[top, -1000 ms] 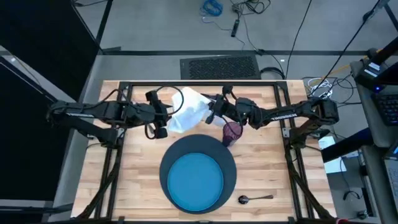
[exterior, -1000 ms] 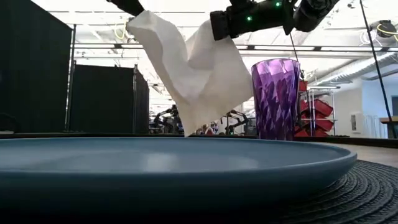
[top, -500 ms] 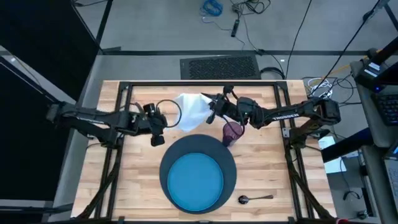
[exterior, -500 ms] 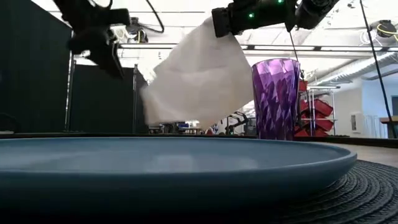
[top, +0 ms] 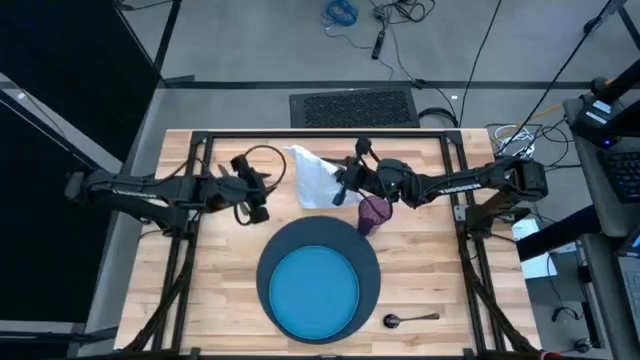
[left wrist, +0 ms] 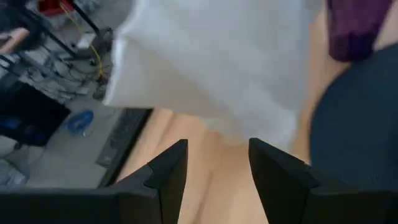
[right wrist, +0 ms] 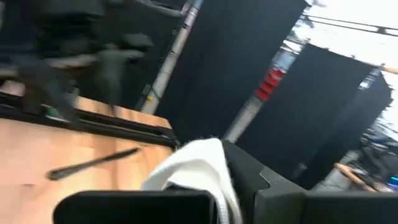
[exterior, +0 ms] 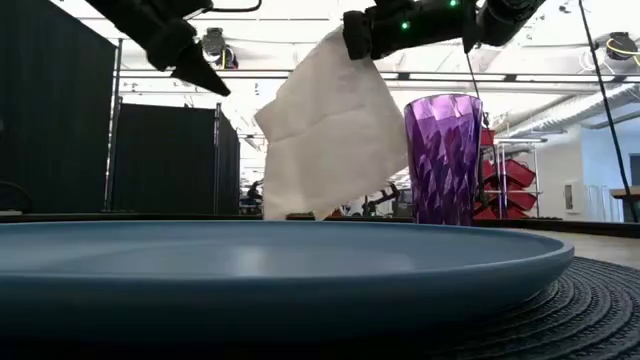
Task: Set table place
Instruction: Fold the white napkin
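Past the near-right rim of the dark slate-blue round charger (top: 368, 268), the fork and knife are hard to find; only a blurry dark utensil (right wrist: 93, 163) lies on the light wooden plank table (top: 220, 275). The white cloth napkin (top: 312, 178) hangs clamped by one corner in the right gripper (top: 340, 184), just beside the purple cup (top: 373, 212). The left gripper (top: 262, 188) sits apart from it, fingers spread, empty.

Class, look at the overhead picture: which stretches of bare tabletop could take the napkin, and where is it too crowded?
Bare table lies left of the charger, below the left gripper. The far strip is crowded: napkin hanging from the right gripper, cup beside. The spoon narrows the near-right corner.
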